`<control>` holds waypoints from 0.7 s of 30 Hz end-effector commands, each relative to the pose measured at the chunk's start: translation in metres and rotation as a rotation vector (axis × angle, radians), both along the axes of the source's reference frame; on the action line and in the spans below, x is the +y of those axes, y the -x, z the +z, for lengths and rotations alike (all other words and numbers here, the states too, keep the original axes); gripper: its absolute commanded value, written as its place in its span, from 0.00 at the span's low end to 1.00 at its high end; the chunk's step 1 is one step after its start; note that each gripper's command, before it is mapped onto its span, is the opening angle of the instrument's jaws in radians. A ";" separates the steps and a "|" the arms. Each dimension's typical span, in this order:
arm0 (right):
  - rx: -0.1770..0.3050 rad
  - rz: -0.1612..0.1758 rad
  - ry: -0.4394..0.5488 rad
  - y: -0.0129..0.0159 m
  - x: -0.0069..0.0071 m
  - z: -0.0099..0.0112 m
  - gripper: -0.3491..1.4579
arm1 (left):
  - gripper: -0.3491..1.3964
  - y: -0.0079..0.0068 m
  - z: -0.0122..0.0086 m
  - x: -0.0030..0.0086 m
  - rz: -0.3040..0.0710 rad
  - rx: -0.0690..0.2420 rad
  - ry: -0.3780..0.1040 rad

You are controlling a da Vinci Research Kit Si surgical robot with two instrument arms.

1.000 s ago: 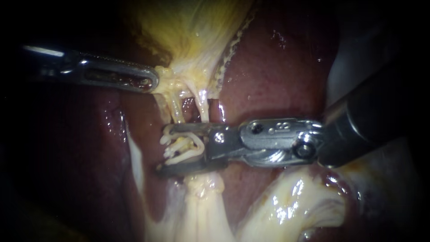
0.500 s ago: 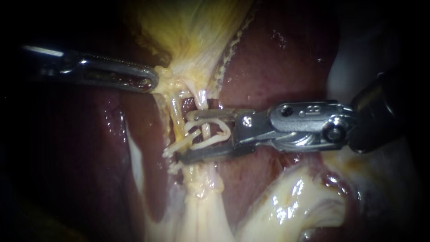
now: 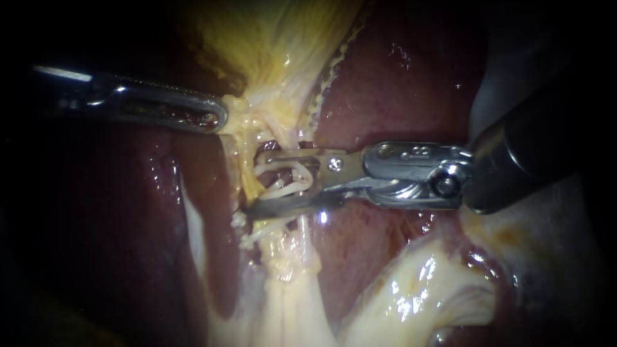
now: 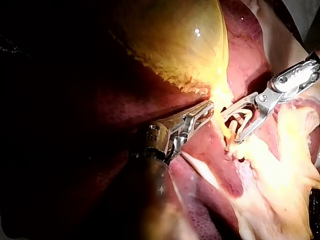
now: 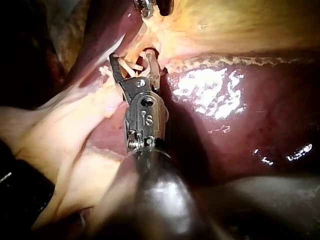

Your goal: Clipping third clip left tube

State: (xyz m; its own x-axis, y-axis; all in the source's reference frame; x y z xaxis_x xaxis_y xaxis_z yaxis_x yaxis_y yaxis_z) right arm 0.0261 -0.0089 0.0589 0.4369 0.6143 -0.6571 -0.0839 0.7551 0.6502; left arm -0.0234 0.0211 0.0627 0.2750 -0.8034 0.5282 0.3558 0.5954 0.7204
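My left instrument comes in from the left, its jaws shut on yellowish tissue at the gallbladder neck and holding it taut. Two pale tubes run down from there. The jaws of my right instrument carry a white clip and straddle the left tube, one jaw above and one below the clip. White clips sit on the tube just under the lower jaw. In the wrist views, the right instrument reaches into the same strands beside the left instrument.
Dark red liver surrounds the tubes on both sides. Pale glistening fatty tissue lies low and to the right, under the right instrument's shaft. The gallbladder bulges beyond the left instrument's jaws.
My right instrument has moved up along the tubes toward the gallbladder neck, drew back rightward, then advanced left again over the left tube. Its jaws stand slightly closer together. The left instrument has held still.
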 end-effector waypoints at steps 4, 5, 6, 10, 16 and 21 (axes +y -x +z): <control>0.039 0.040 -0.027 -0.0004 -0.0001 0.0002 0.45 | 0.00 0.0001 0.0001 0.0000 -0.001 0.001 0.001; 0.052 0.054 -0.038 -0.0005 0.0000 0.0002 0.45 | 0.00 0.0001 0.0001 0.0000 -0.001 0.001 0.001; 0.068 0.067 -0.050 -0.0007 0.0000 0.0003 0.45 | 0.00 0.0001 0.0001 0.0000 -0.001 0.002 0.001; 0.150 0.086 -0.104 -0.0012 0.0003 0.0005 0.45 | 0.00 0.0001 0.0001 -0.0001 -0.001 0.002 0.001; 0.248 0.105 -0.175 -0.0014 0.0002 0.0005 0.45 | 0.00 0.0001 0.0002 -0.0001 -0.004 0.002 -0.004; 0.290 0.106 -0.208 -0.0014 0.0002 0.0004 0.45 | 0.00 0.0001 0.0002 -0.0001 -0.004 0.002 -0.004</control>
State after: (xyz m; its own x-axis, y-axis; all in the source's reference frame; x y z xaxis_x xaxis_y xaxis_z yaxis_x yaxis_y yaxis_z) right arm 0.0274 -0.0086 0.0593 0.1726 0.7836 -0.5968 0.0612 0.5961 0.8005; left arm -0.0235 0.0210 0.0628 0.2726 -0.8063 0.5250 0.3606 0.5915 0.7212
